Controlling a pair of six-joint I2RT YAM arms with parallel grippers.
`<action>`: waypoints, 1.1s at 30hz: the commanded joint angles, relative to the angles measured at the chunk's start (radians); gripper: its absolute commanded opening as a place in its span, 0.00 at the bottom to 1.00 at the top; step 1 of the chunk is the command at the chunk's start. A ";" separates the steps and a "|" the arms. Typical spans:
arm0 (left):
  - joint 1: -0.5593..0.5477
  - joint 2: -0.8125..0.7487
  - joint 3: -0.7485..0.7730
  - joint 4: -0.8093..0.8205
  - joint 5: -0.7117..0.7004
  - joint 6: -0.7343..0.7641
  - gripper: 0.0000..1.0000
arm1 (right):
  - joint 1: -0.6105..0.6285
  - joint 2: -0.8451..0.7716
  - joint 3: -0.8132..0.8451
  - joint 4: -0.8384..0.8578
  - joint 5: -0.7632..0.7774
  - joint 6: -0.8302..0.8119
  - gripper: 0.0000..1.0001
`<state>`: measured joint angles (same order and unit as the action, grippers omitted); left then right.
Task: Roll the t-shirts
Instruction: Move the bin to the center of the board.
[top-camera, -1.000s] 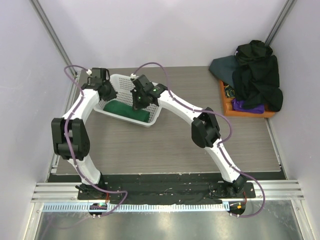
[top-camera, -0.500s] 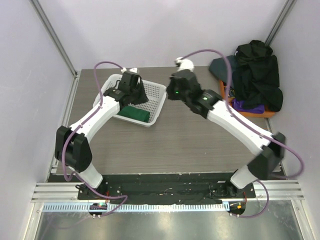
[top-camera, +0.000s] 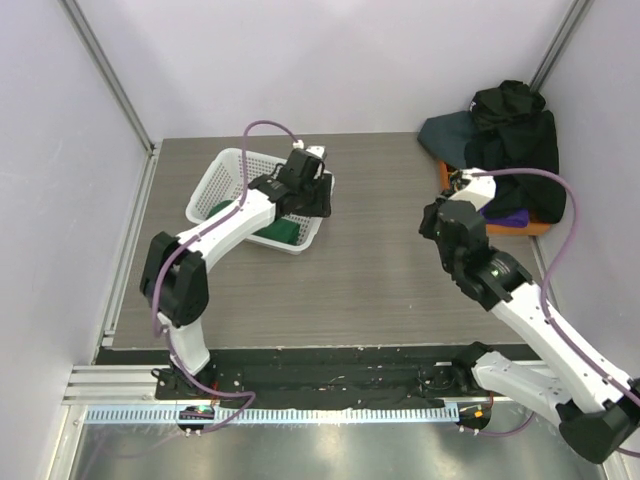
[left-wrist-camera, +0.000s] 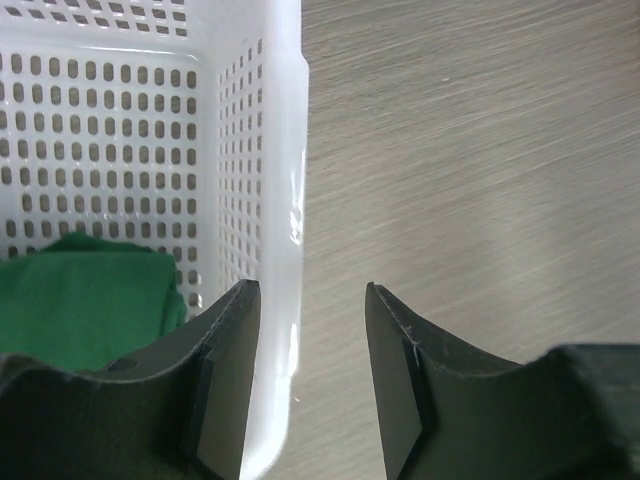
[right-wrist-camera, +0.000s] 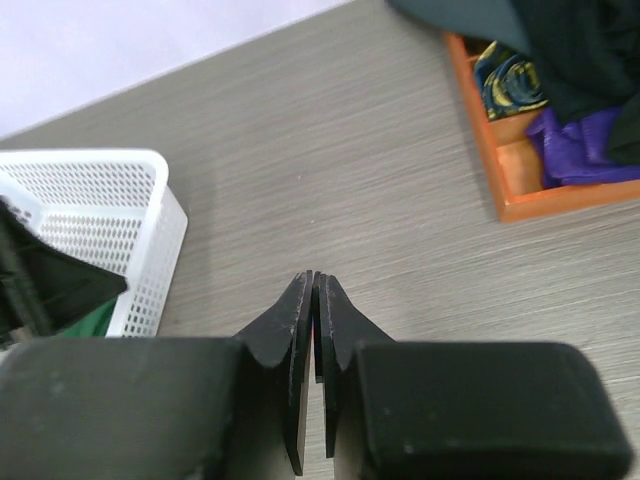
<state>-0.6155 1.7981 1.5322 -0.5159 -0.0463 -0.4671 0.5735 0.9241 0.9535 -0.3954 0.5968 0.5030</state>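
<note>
Two pincers, both empty. The left gripper (left-wrist-camera: 310, 290) is about half open with nothing between the fingers. It hangs right over the right-hand wall of the white basket (left-wrist-camera: 275, 180), one finger above the inside and the other above the table (left-wrist-camera: 480, 150). The right gripper (right-wrist-camera: 315, 282) is all but closed, just a hairline slit, and holds nothing. It's over bare table near the left side of the orange tray (right-wrist-camera: 500, 195).

Task things: the green t-shirt (left-wrist-camera: 85, 300), which looks rolled, lies in the basket at its near side. The rest, black, slate and a purple t-shirt (right-wrist-camera: 585, 150), sit heaped on the tray at far right, close to the right pincer. My read: one shirt is done and the pile (top-camera: 515, 140) isn't started.

Risks:
- If you drop the left arm from here, a finger lands on the basket rim. It hooks the wall and drags or tips the basket, roll included. Clear it sideways first.
- If you send the right arm into the heap with fingers this narrow, it shoves cloth instead of pinching it. Open wide first.
- The heap is tangled and hangs over the tray's edges. A deep pinch likely lifts several shirts, or pulls the tray along.
</note>
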 joint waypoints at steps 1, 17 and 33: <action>-0.012 0.073 0.109 -0.041 -0.033 0.136 0.50 | -0.004 -0.091 -0.042 0.001 0.077 0.012 0.13; -0.178 0.171 0.158 0.013 -0.099 0.136 0.35 | -0.007 -0.182 -0.128 -0.040 0.071 0.035 0.13; 0.071 0.313 0.240 0.033 -0.073 0.110 0.26 | -0.008 -0.165 -0.134 -0.045 0.054 0.043 0.13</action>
<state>-0.6533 2.1159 1.7287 -0.5232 -0.1261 -0.3439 0.5690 0.7410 0.8154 -0.4545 0.6426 0.5255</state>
